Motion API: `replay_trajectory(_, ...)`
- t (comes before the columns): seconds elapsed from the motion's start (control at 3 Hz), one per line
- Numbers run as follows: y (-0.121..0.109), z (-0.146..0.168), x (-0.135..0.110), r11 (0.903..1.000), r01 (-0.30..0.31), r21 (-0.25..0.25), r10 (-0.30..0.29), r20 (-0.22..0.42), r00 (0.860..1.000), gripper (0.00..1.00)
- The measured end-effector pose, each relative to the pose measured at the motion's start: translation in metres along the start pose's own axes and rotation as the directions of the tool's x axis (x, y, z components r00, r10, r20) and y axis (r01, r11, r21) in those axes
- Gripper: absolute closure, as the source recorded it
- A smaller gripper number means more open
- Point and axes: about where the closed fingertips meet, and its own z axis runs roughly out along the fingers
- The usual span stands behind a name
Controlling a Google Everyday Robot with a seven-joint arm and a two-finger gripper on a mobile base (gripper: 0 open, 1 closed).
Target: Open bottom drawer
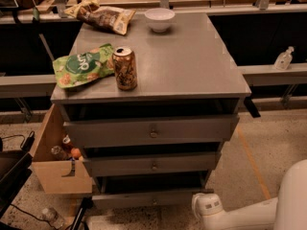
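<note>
Gripper sits at the tip of the white arm, low at the cabinet's front right foot. We cannot tell whether it is clenched or released, as it is cut off by the lower edge of the view. We read this low pose as a lineup for the bottom drawer, the slimmest grey front at the cabinet's base. Its small round knob is at the centre, left of the gripper and not touched. We judge the drawer not yet pulled, so the arm probably needs to shift left toward the knob.

On the cabinet's top are a soda can, a green chip bag, a brown snack bag and a white bowl, all clear of the drawer's path. An open cardboard box stands on the floor at the cabinet's left side.
</note>
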Motion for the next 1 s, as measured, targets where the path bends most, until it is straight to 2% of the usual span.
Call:
replay_trajectory(0.33,-0.017,0.015,-0.005,0.9991,-0.014,0.041,0.013,0.047,0.999,1.0)
replay_trajectory(0.67,-0.05,0.042,-0.016,0.9923,-0.029,0.121,0.012,0.144,0.99,1.0)
replay_trajectory(1.0,-0.097,0.067,-0.034,0.9806,-0.031,0.194,-0.017,0.239,0.971,1.0)
